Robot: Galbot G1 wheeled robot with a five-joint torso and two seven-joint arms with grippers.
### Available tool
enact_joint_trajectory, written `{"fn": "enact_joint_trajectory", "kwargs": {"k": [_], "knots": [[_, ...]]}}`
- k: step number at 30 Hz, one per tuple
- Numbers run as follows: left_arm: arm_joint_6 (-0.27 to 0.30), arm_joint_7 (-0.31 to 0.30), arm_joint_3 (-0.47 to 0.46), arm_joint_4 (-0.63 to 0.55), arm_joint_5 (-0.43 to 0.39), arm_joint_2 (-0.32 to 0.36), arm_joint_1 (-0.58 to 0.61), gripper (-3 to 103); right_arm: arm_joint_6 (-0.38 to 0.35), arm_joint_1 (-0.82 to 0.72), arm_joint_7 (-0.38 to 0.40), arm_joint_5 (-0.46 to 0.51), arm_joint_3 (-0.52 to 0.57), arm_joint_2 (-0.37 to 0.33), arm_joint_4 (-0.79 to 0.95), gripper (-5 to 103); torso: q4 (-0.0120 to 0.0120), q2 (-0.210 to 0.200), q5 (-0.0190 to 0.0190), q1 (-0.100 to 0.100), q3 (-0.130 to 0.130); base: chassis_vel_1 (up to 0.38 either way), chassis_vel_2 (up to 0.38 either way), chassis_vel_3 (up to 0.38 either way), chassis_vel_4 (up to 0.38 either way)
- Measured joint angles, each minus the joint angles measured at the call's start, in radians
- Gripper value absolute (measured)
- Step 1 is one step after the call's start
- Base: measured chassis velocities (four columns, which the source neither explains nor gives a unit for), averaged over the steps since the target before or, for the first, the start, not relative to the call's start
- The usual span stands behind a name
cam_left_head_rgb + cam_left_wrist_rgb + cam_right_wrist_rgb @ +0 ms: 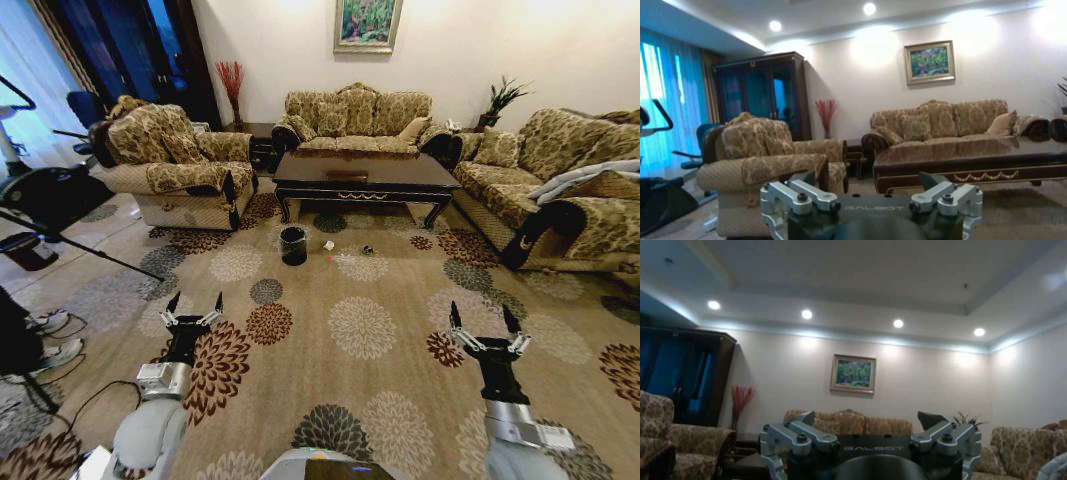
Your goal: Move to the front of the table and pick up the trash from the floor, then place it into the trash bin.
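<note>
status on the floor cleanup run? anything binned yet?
Nothing picked up. The crumpled white paper wad and small dark scrap lie on the carpet before the glossy dark coffee table, beside the round black trash bin. The left gripper and right gripper are open, empty, well short. Left: approach, pick, bin.

I see the long dark glossy coffee table [365, 180] ahead. The black trash bin [293, 245] stands upright by its left front leg; a white paper wad [328, 245] and small dark scrap [367, 250] lie nearby on the carpet.
</note>
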Motion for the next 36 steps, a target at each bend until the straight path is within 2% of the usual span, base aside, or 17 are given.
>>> {"fn": "enact_joint_trajectory", "kwargs": {"k": [25, 36], "knots": [[-0.02, 0.016, -0.005, -0.011, 0.003, 0.0, 0.022, 100, 0.027, -0.006, -0.016, -0.02, -0.001, 0.002, -0.002, 100, 0.0, -0.12, 0.0, -0.054, -0.067, 0.0, 0.0, 0.0, 0.0], [-0.026, 0.022, -0.004, -0.007, 0.002, -0.001, 0.02, 100, 0.054, -0.003, -0.048, -0.009, -0.002, 0.004, -0.005, 100, 0.0, -0.176, 0.0, -0.078, -0.099, 0.0, 0.0, 0.0, 0.0]]}}
